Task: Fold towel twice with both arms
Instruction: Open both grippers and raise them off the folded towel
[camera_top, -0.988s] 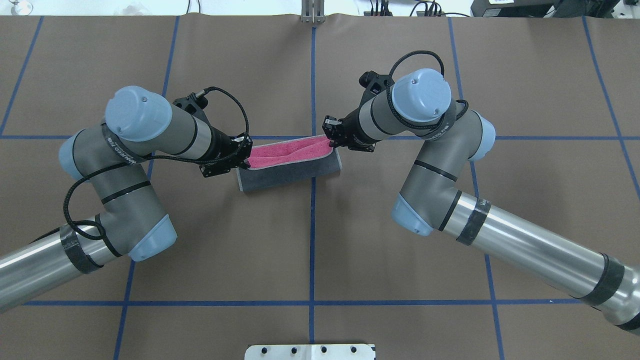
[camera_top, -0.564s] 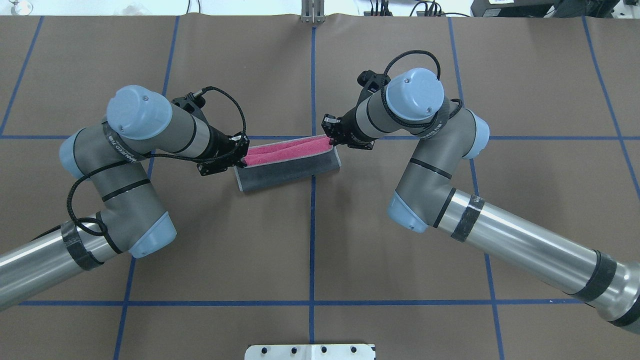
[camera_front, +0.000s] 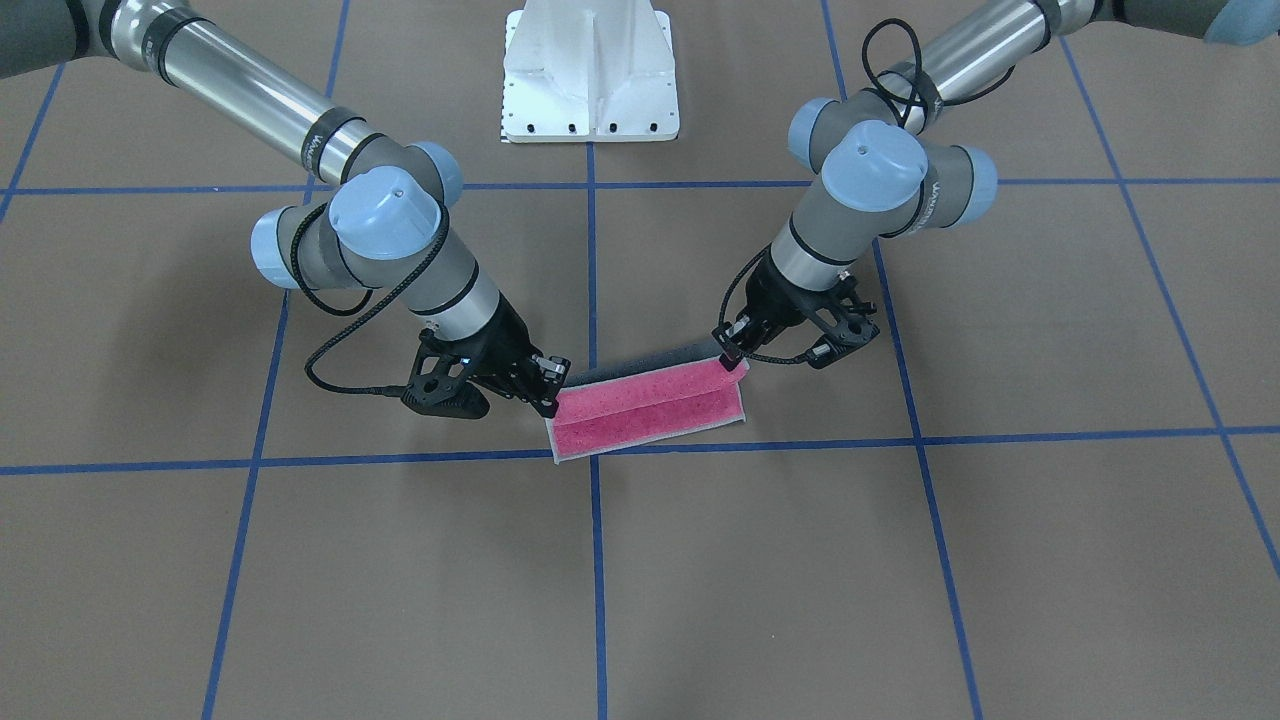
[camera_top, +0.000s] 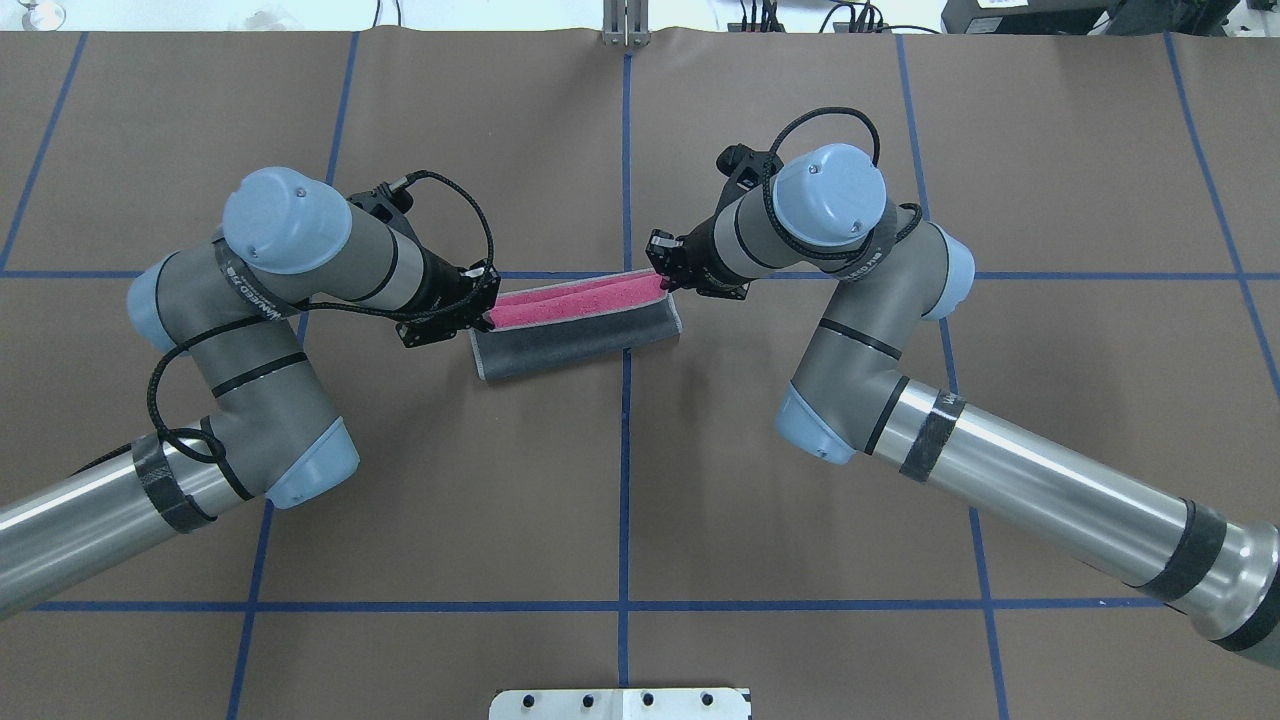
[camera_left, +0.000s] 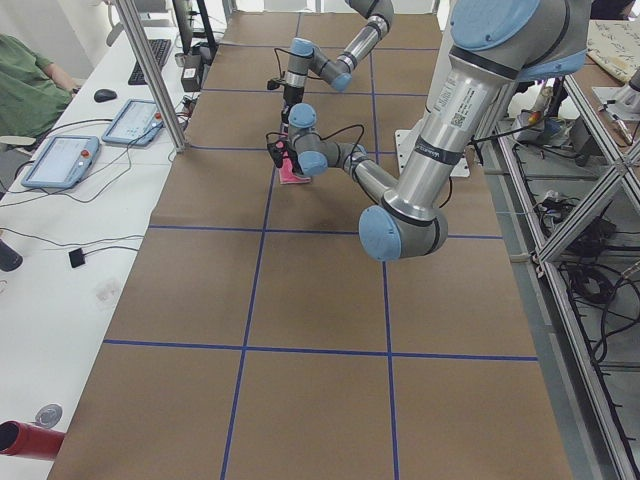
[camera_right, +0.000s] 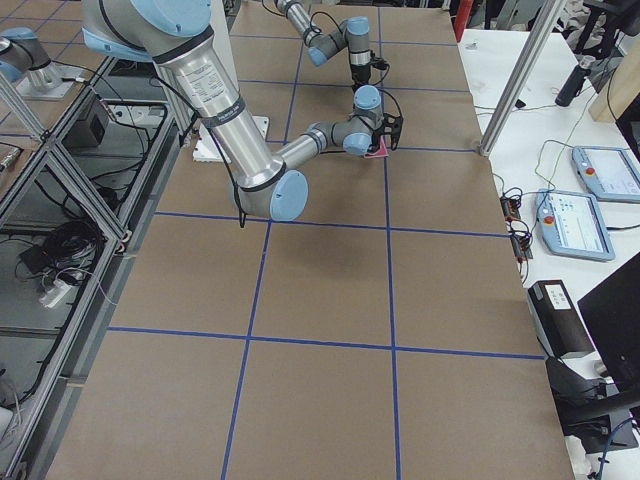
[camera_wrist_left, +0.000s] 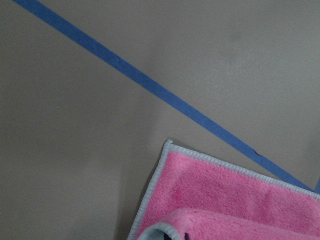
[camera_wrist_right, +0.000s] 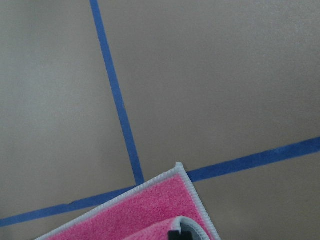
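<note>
With the small square pink-and-dark-grey terry towel (camera_top: 575, 340) half folded at the centre of the brown desk (camera_top: 620, 500), left claw (camera_top: 487, 318) at its 9 o'clock end and right claw (camera_top: 662, 283) at 3 o'clock each pinched shut on a lifted corner, uneven travel toward 12 o'clock would likely skew the edges.

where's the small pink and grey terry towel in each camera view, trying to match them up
Front-facing: pink and dark grey terry towel just below centre.
Overhead: towel just above centre.
Exterior left: towel, small, upper middle.
Exterior right: towel, small, upper middle.
Left wrist: towel, bottom right.
Right wrist: towel, bottom centre.
Shared landmark: blue tape line along its edge away from the robot.
</note>
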